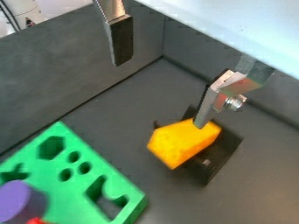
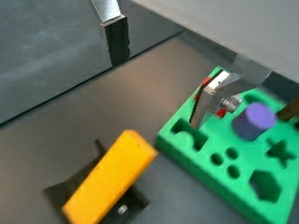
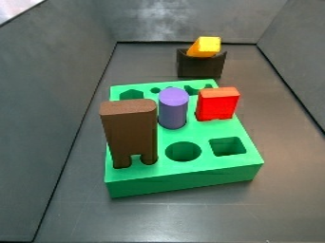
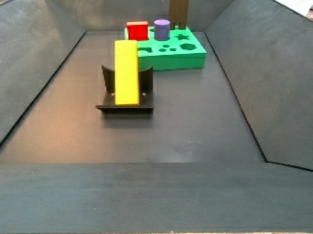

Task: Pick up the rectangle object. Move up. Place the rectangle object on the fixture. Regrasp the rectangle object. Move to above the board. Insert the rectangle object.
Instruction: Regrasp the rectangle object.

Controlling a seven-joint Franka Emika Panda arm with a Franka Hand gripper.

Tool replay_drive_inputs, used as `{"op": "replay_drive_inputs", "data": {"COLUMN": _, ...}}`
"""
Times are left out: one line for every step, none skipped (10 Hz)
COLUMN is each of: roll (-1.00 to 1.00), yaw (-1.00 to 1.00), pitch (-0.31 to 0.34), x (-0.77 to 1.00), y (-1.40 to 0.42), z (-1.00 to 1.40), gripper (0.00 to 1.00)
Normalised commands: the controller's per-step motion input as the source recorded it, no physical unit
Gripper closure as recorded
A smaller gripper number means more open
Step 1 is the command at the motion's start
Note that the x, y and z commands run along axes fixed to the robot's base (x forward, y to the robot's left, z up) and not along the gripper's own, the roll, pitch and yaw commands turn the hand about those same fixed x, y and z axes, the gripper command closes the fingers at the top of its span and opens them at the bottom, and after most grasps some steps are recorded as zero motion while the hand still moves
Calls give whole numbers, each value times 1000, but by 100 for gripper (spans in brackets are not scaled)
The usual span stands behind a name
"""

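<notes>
The yellow-orange rectangle object lies lengthwise on the dark fixture, one end overhanging. It shows in both wrist views and end-on in a side view on the fixture. The green board with shaped holes sits beyond the fixture. My gripper shows only in the wrist views. It is open and empty, well above the floor, with the bar and fixture below one finger. It is out of view in both side views.
On the board stand a tall brown arch-legged block, a purple cylinder and a red cube. Grey bin walls rise on all sides of the dark floor.
</notes>
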Motion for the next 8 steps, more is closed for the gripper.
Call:
{"op": "replay_drive_inputs", "data": {"roll": 1000, "yaw": 13, "pitch": -10, "x": -2, "y": -21, "z": 13, "gripper": 0}}
{"op": "replay_drive_inputs", "data": {"roll": 1000, "yaw": 14, "pitch": -8, "x": -4, "y": -17, "z": 10, "gripper": 0}}
{"op": "replay_drive_inputs", "data": {"roll": 1000, "yaw": 16, "pitch": 0, "x": 2, "y": -21, "z": 6, "gripper": 0}}
{"op": "replay_drive_inputs", "data": {"roll": 1000, "yaw": 17, "pitch": 5, "x": 10, "y": -22, "z": 5, "gripper": 0}}
{"op": "replay_drive_inputs", "data": {"roll": 1000, "yaw": 20, "pitch": 15, "x": 27, "y": -23, "z": -2, "gripper": 0}}
{"op": "replay_drive_inputs", "data": {"roll": 1000, "yaw": 22, "pitch": 25, "x": 37, "y": -23, "z": -5, "gripper": 0}}
{"op": "replay_drive_inputs", "data": {"roll": 1000, "yaw": 27, "pitch": 42, "x": 51, "y": -29, "z": -3, "gripper": 0}}
{"op": "replay_drive_inputs", "data": {"roll": 1000, "yaw": 30, "pitch": 52, "x": 58, "y": -31, "z": -2, "gripper": 0}}
